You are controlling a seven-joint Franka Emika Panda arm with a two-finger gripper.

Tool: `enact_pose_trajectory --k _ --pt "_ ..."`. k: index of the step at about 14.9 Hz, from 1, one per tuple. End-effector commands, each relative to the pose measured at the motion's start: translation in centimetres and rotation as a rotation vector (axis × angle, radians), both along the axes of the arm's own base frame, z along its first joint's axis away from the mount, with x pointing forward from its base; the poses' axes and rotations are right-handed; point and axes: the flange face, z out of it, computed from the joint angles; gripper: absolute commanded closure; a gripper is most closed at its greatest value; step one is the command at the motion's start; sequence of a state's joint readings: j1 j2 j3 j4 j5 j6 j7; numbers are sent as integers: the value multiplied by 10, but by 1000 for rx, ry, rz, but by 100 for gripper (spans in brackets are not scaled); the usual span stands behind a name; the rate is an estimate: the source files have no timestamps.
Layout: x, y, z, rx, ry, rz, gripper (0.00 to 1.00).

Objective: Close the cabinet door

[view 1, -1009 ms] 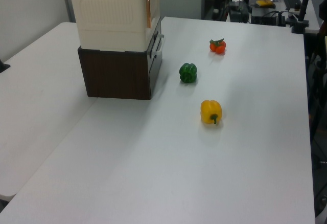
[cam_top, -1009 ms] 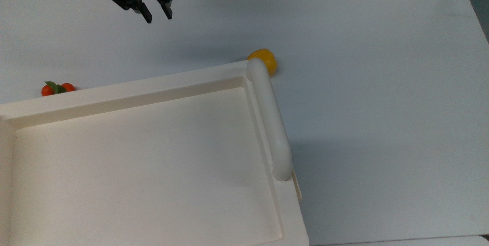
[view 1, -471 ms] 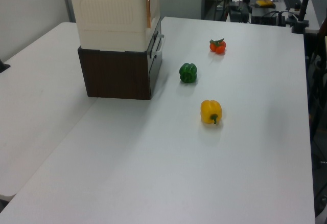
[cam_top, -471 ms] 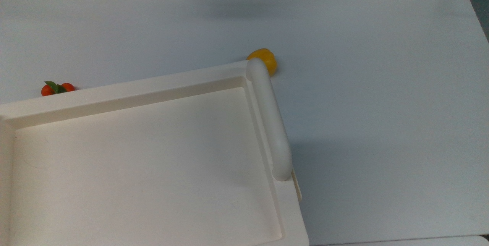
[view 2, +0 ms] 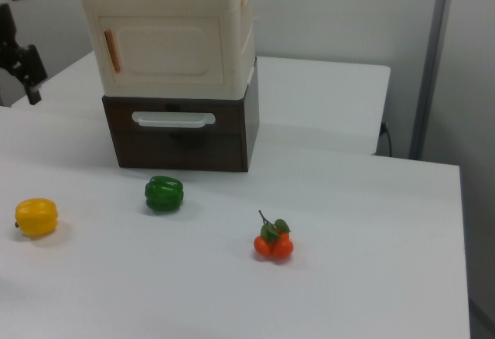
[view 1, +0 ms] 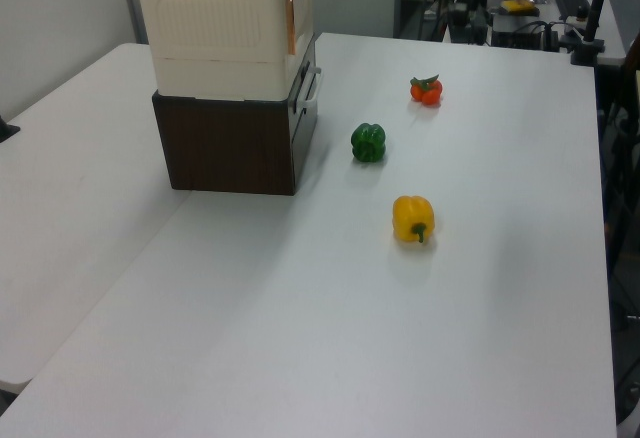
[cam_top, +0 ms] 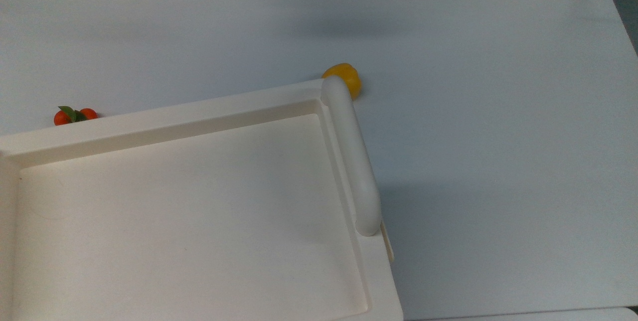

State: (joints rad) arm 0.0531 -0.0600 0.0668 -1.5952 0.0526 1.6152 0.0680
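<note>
The cabinet door (view 2: 166,49) is the cream panel on the front of the cream upper cabinet, with an orange handle (view 2: 112,51) along the right view's left edge. It lies flush with the cabinet front, with no gap showing. In the left view the cabinet door (view 1: 301,3) is seen nearly edge-on, facing the left view's right, and its orange handle (view 1: 291,23) sits against the cabinet. From above, the cabinet's recessed cream top (cam_top: 149,126) and a thick white bar (cam_top: 351,156) cover the front.
A dark brown drawer unit (view 2: 182,145) with a white handle sits under the cabinet. On the white table lie a green pepper (view 2: 164,193), a yellow pepper (view 2: 36,217) and small tomatoes (view 2: 273,244). The black gripper (view 2: 19,60) is at the right view's far left.
The gripper that hung open at the top view's upper left one second ago has withdrawn out of the top view. The cabinet, door and vegetables have not moved.
</note>
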Motion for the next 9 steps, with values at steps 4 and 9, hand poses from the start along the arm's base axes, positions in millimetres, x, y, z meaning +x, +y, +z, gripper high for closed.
enact_pose_trajectory --k 4,9 --pt "17 -16 -24 -38 -43 90 0" --pt "18 -8 -26 -36 -39 100 0"
